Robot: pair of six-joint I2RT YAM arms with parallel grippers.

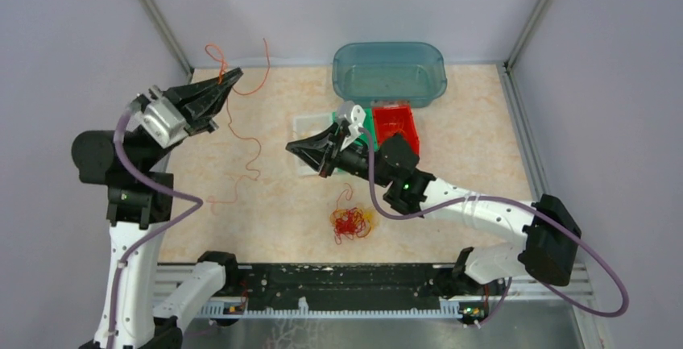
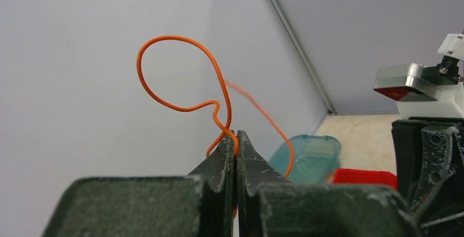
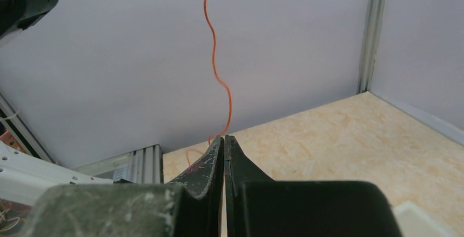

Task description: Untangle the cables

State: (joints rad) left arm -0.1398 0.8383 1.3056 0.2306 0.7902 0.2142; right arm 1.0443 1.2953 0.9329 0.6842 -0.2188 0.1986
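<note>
A clump of hair-thin red, orange and yellow cables [image 1: 350, 222] lies on the table near the front middle. My left gripper [image 1: 233, 76] is raised at the back left and shut on one long orange wire [image 1: 258, 164]. The wire loops above the jaws and trails down to the table, apart from the clump. In the left wrist view the wire [image 2: 175, 39] is pinched at the tips of the left gripper [image 2: 236, 134]. My right gripper [image 1: 290, 147] is shut and holds nothing, above the table's middle. In the right wrist view the wire [image 3: 214, 56] hangs behind the closed right gripper [image 3: 224, 137].
A teal bin [image 1: 389, 71] stands at the back; it also shows in the left wrist view [image 2: 312, 155]. A red bin [image 1: 395, 123] and a clear tray [image 1: 310, 127] sit under the right arm. Grey walls close in the left, back and right sides.
</note>
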